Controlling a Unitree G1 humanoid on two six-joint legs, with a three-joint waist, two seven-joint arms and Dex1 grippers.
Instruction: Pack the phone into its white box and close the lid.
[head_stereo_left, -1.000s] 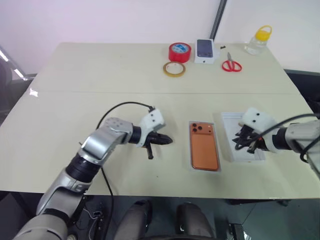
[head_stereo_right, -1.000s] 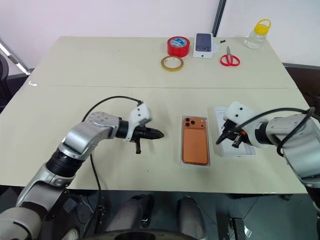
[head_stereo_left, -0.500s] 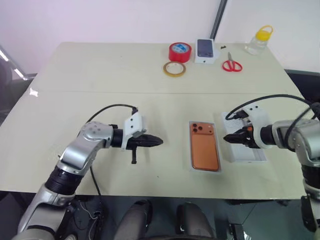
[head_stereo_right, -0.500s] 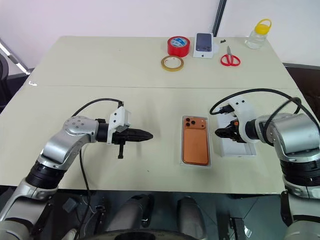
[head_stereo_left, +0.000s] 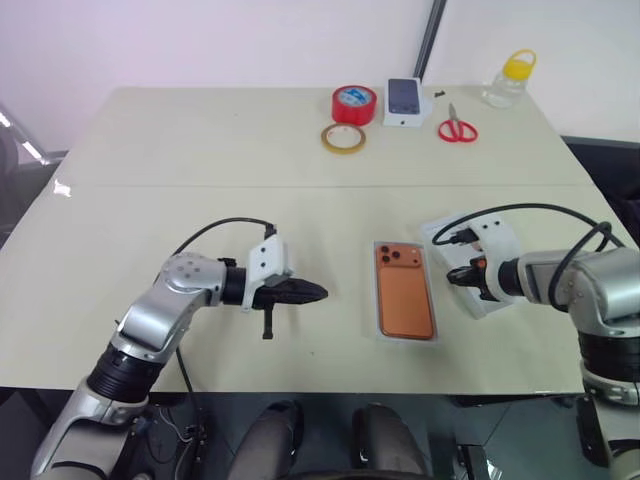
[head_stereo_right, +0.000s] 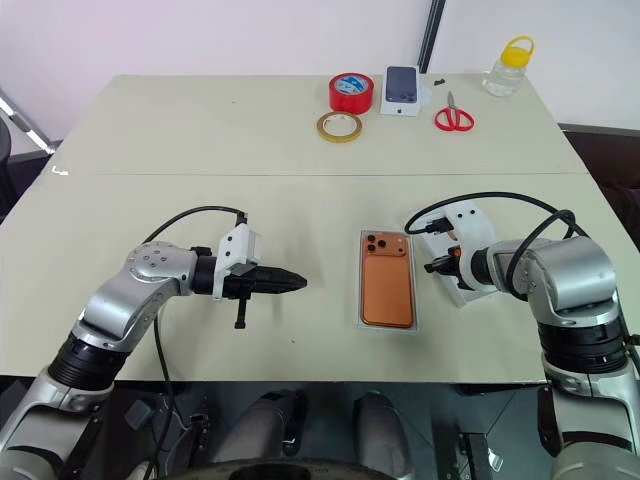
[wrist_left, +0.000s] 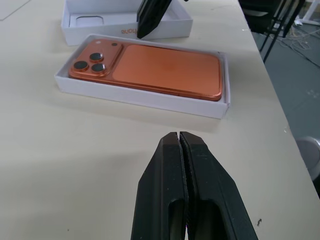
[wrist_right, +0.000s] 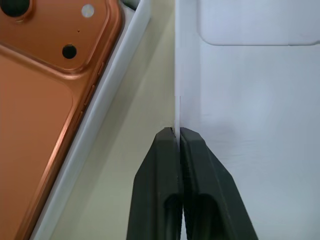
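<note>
Phone (head_stereo_left: 405, 303) sits face down in the box (head_stereo_left: 432, 334), but the box is still open. My right gripper (wrist_right: 177, 137) pinches the lid (head_stereo_left: 487, 297) wall to lift it over. Left gripper (wrist_left: 179, 145) clenched empty, parked clear above the surface (head_stereo_left: 200, 140)

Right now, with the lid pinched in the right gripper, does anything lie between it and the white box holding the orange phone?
Nothing visible: only bare table separates the white cardboard lid, pinched by its wall in the right gripper, from the shallow white box with the copper-orange phone inside.
</note>
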